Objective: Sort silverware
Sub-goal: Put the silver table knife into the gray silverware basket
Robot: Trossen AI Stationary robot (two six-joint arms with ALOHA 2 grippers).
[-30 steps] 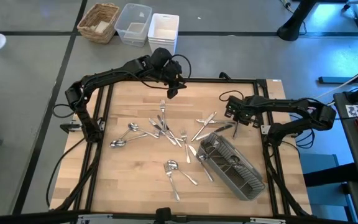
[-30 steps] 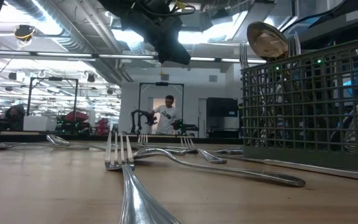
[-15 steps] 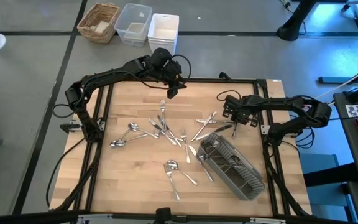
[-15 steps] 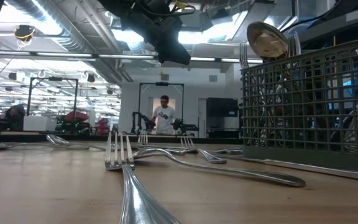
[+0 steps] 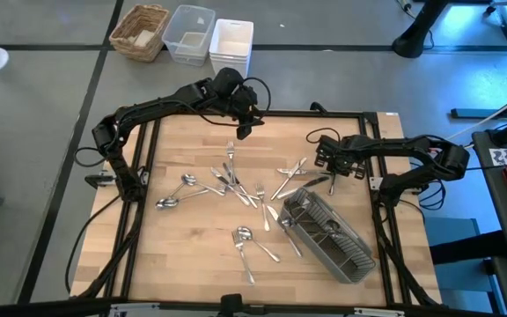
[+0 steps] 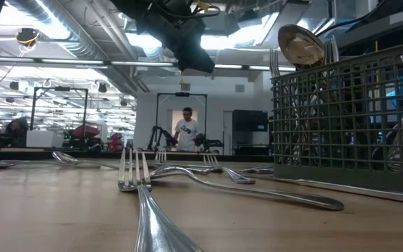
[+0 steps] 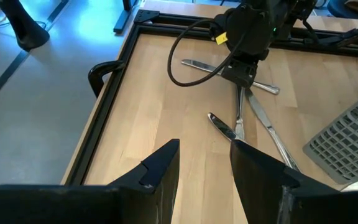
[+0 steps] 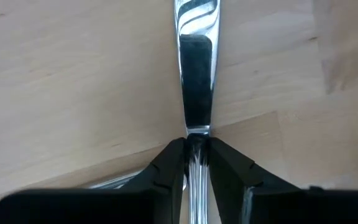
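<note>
Since the right fingers [image 8: 194, 163] straddle a narrow part of a knife [image 8: 196, 93] near the worktop's right edge, it could swivel or slip when lifted; left fingers [image 7: 205, 165] hang apart near the far edge.

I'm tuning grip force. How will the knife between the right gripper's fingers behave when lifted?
Likely stiff: the knife looks like solid metal. Possibly slippery: its surface is polished, and the right gripper straddles only a narrow part. It may pivot, since most of it extends beyond the fingers.
</note>
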